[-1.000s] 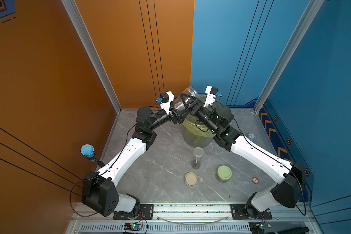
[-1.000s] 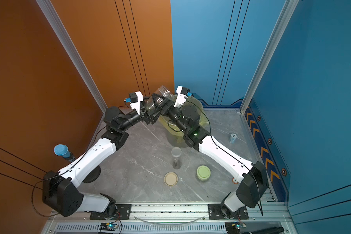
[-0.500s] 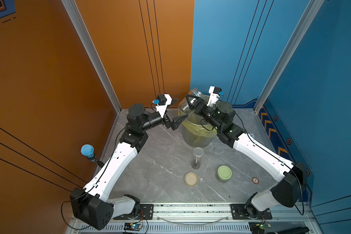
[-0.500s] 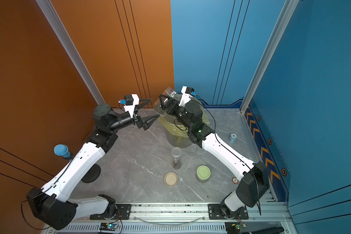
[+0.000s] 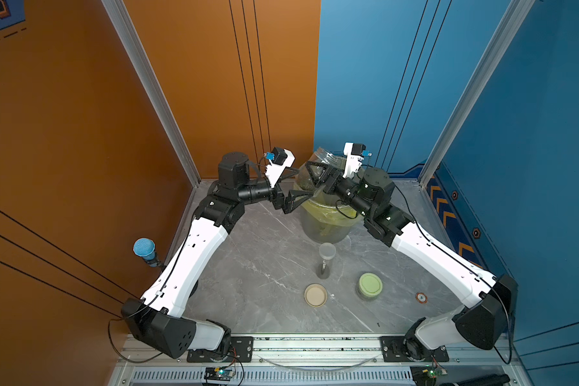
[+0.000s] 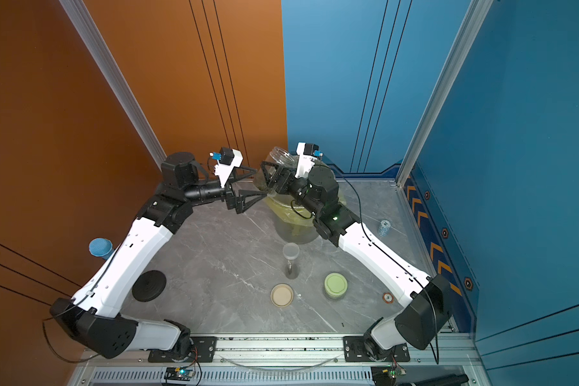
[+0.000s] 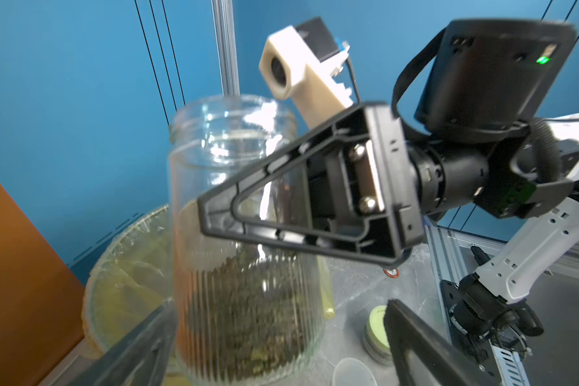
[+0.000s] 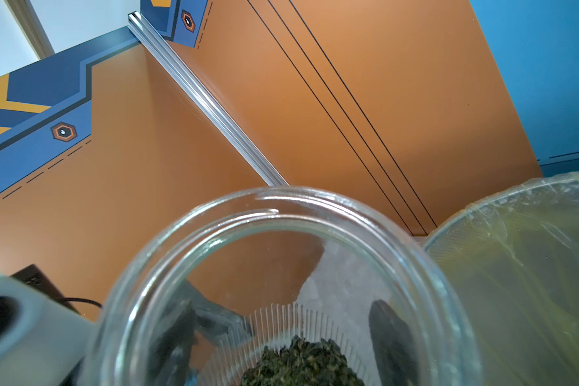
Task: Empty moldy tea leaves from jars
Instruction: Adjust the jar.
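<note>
In both top views my right gripper [image 5: 311, 177] [image 6: 268, 177] is shut on the wide clear jar [image 5: 326, 157] [image 6: 281, 156]. It holds the jar lidless and tilted over the bin [image 5: 325, 227]. The right wrist view looks into the jar's mouth [image 8: 281, 207] at dark tea leaves [image 8: 301, 364] heaped at the bottom. My left gripper [image 5: 305, 183] [image 7: 280, 302] is open. Its jaws stand wide by the jar's ribbed base [image 7: 241, 267] and grip nothing. The beige lid [image 5: 315, 295] lies on the table. The tall narrow jar [image 5: 326, 257] and the green-lidded short jar [image 5: 370, 284] stand in front of the bin.
The grey bin [image 6: 295, 230] with its yellow bag stands at the back centre, between both forearms. A blue cup [image 5: 144, 249] and a black disc [image 6: 148, 285] sit at the left. An orange ring [image 5: 421, 297] and a small striped object [image 6: 384, 228] are at the right.
My left gripper has opened and let go of the wide jar. The right gripper has kept the jar and lowered it a little over the bin.
</note>
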Robot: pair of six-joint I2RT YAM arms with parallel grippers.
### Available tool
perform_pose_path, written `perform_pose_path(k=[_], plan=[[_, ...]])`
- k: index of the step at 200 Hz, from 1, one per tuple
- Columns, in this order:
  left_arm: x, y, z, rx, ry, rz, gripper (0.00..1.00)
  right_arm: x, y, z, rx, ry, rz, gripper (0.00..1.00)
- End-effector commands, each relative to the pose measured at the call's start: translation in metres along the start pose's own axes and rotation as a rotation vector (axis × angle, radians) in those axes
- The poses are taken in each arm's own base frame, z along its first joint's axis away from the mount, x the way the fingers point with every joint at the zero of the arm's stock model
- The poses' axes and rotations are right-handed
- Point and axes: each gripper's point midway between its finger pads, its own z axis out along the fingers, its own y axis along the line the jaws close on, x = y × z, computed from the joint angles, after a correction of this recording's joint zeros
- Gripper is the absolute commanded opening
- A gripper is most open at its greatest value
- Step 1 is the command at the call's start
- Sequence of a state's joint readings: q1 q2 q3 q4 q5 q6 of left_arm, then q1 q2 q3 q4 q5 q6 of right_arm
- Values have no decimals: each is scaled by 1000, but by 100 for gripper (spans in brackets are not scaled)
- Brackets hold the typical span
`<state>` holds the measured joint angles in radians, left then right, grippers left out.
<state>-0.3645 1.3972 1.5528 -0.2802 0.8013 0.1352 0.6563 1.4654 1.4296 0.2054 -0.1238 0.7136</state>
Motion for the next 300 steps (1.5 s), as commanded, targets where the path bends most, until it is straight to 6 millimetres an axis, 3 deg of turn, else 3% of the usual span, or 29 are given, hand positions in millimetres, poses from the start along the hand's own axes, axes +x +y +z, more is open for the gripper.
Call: perform_pose_path(k=[1,67,79,132,182,203,248,300], plan=[[4,-1,5,-16,23,20,98,-43,48,-20,-130,-104,-27,40],[1,9,15,-56,-15,37,98,-51,52,-24,-168,-120,43,38],[-10,11,14,-79,-84,70,98,-56,49,-26,-175,-146,84,38],[-16,12,16,-186,-330,178,98,-77,48,-28,-239,-212,271,38],[-29,27,3,-299,-617,225,98,-71,41,-21,-221,-201,283,37],[-21,33,0,-318,-683,195,98,-68,38,-18,-232,-199,314,37],[-23,25,1,-284,-757,210,98,-67,36,-14,-253,-203,370,37],[-22,1,7,-146,-791,223,98,-66,33,-8,-248,-190,390,36]])
